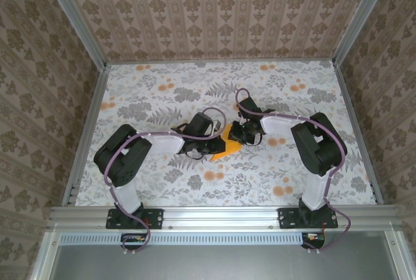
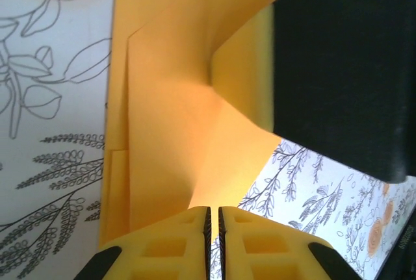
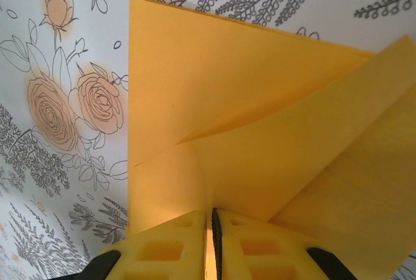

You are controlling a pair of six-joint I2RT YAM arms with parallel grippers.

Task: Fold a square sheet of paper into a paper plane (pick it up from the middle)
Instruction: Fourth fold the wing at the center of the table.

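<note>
The partly folded orange-yellow sheet of paper sits near the middle of the floral counter, with creased flaps lifted off the surface. The left hand has its fingers slightly apart and closing, with no part of the sheet between them. The right hand is clamped on a standing fold.
</note>
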